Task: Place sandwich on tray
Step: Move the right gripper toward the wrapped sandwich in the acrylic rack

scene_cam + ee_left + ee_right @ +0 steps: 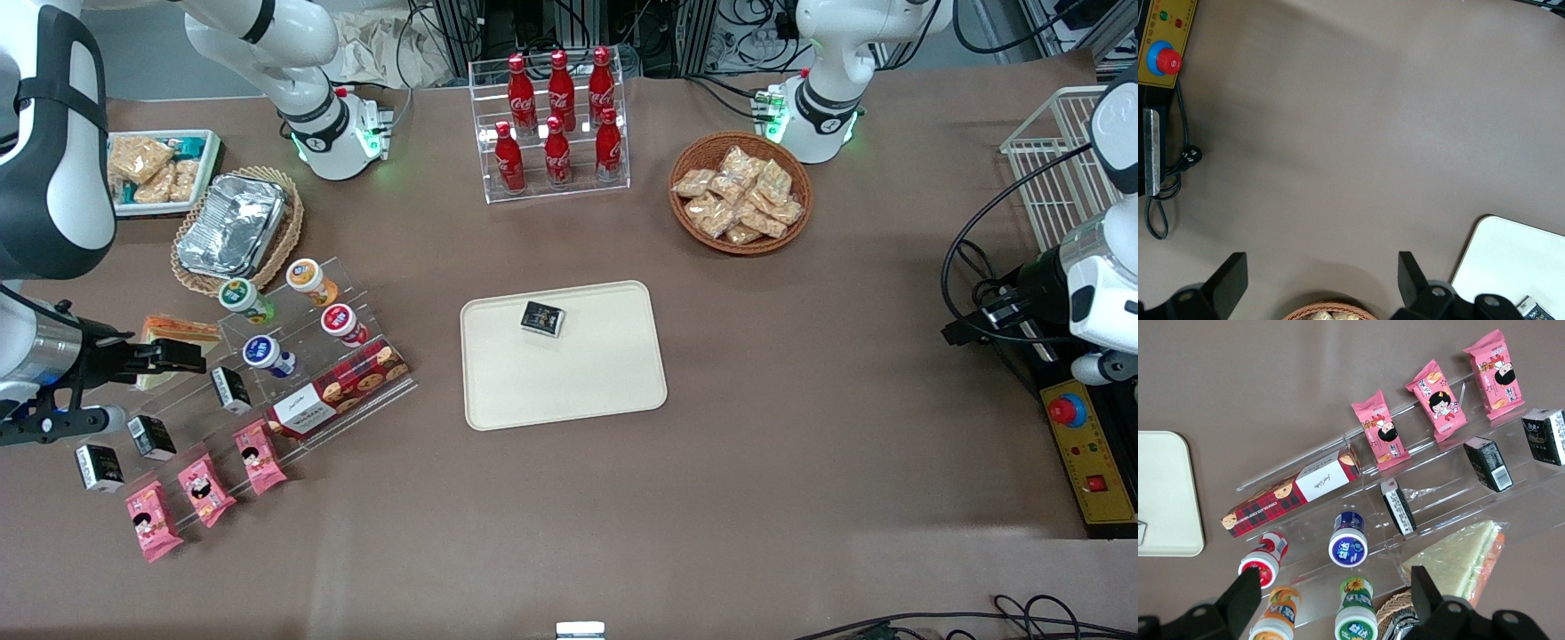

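The sandwich (180, 330), a plastic-wrapped wedge of pale bread with orange and green filling, lies at the working arm's end of the table, on the top step of a clear acrylic rack (293, 356). In the right wrist view the sandwich (1458, 557) lies beside one finger (1426, 590). My gripper (178, 356) hovers well above it and covers part of it. The gripper (1335, 593) is open, with rack bottles and the edge of a wicker basket showing below the gap. The cream tray (569, 382) lies mid-table, toward the parked arm from the rack, with a small black packet (542, 318) on it. The tray's corner (1165, 493) shows in the wrist view.
The rack holds small bottles (340, 322), a plaid cookie box (342, 388), black packets (231, 388) and pink packets (260, 455). A foil container (231, 224) in a wicker basket sits farther back. Cola bottles (558, 120) and a snack basket (740, 192) stand farther from the camera than the tray.
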`<move>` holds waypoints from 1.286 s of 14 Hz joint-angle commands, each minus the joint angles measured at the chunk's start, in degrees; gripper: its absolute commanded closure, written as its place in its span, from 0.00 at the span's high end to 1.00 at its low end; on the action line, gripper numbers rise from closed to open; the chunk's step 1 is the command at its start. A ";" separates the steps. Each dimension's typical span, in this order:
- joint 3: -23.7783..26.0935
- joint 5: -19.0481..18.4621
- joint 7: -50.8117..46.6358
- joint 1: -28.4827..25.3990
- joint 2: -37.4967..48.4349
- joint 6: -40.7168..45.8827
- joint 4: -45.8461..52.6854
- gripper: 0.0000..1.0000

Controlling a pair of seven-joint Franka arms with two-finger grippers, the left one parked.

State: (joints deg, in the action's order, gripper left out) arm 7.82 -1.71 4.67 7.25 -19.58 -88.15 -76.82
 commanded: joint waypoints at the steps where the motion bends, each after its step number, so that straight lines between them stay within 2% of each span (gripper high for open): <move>1: 0.00 1.80 -0.37 0.40 0.07 -0.35 -0.09 1.00; 9: -0.26 2.68 -0.72 0.92 0.86 0.44 -0.09 1.00; 12: -0.70 2.68 -5.89 3.82 5.76 4.47 -2.36 1.00; 15: -1.23 1.89 -4.59 5.93 10.60 2.12 -8.68 1.00; 18: -1.32 1.89 -1.34 10.58 18.15 -9.19 -22.72 1.00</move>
State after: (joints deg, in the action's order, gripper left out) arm 6.55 -0.85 1.36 14.90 -8.84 -89.69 -86.77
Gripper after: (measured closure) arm 0.000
